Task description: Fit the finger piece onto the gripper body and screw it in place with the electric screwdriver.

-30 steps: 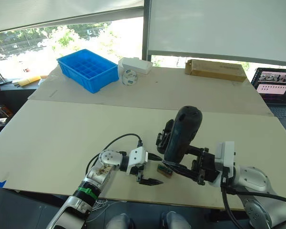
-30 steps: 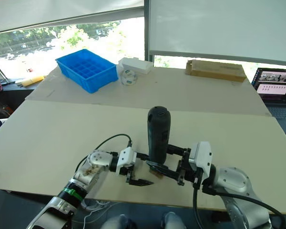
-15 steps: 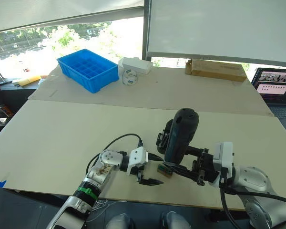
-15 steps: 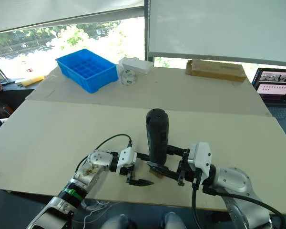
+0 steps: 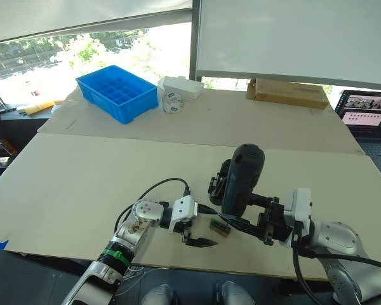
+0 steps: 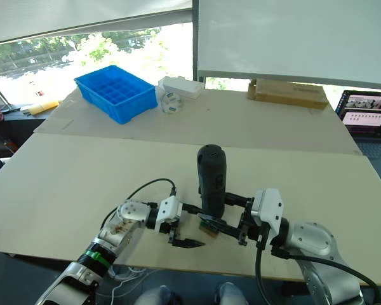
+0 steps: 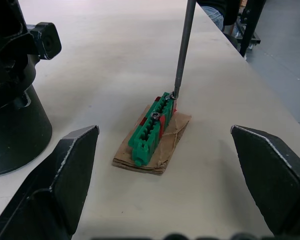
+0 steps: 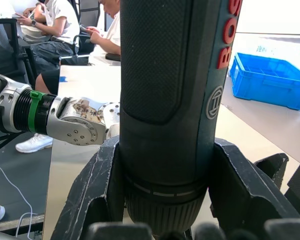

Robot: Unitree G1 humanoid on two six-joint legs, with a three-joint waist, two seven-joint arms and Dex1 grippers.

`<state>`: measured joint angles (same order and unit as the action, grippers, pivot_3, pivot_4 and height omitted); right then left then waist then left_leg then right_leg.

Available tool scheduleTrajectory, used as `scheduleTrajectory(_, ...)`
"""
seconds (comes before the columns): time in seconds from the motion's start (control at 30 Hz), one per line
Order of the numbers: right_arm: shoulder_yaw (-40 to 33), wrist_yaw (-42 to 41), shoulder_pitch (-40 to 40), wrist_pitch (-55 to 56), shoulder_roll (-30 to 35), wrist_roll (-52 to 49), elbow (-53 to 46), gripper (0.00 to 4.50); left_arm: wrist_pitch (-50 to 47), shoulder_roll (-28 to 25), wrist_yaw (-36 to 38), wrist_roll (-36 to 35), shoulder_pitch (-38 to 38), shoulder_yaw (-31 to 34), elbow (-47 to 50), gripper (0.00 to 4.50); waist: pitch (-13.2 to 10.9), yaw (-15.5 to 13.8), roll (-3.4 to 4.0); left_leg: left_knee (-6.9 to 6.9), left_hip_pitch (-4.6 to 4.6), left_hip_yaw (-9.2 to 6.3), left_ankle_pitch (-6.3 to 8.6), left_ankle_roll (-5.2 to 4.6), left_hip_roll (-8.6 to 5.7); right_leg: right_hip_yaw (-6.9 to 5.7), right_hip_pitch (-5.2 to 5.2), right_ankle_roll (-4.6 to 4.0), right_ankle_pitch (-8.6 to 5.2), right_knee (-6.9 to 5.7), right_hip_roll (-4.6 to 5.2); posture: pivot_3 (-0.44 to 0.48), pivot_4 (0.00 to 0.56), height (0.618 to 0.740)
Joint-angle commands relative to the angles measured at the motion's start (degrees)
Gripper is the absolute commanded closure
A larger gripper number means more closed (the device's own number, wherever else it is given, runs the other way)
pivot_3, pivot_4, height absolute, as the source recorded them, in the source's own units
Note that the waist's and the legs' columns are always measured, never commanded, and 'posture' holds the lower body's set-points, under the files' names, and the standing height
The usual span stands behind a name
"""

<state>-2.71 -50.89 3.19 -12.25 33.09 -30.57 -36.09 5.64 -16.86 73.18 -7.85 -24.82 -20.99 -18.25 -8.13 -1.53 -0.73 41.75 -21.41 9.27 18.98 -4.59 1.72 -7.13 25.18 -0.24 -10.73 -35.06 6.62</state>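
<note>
In the head views the electric screwdriver (image 5: 241, 180) hides most of the gripper body (image 5: 218, 183) behind it. The left wrist view's edge cuts off the gripper body and the upper bit (image 7: 183, 47). The right wrist view's edge cuts off the screwdriver's top and the faces of the seated people (image 8: 65, 30).

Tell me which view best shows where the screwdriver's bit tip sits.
The left wrist view: the bit comes down onto the green block. The eye views show the electric screwdriver upright; the right wrist view shows its body inside the right end effector.

1 electric screwdriver (image 6: 211, 181), 1 gripper body (image 7: 12, 95)
</note>
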Motion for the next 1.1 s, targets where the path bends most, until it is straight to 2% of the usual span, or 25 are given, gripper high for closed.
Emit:
scheduleTrajectory(0.03,-1.61,-0.02,-0.63,2.22,0.24,-0.82,-1.55,2.58,-0.57,0.36,0.40,0.88,1.22,-2.04,-0.66,0.00,0.00,0.00,0.00,0.00,0.00,0.00,0.00,0.00,0.00,0.00,0.00,0.00,0.00,0.00,0.00,0.000,0.150,0.740)
scheduleTrajectory(1.1,-2.18,-0.12,-1.79,2.07,1.04,-0.97,-1.55,2.58,-0.44,0.75,0.31,1.00,1.30,-2.12,-1.29,0.00,0.00,-0.01,0.00,0.00,0.00,0.00,0.01,-0.01,0.00,0.00,0.00,0.00,0.00,0.01,0.01,0.000,0.150,0.740)
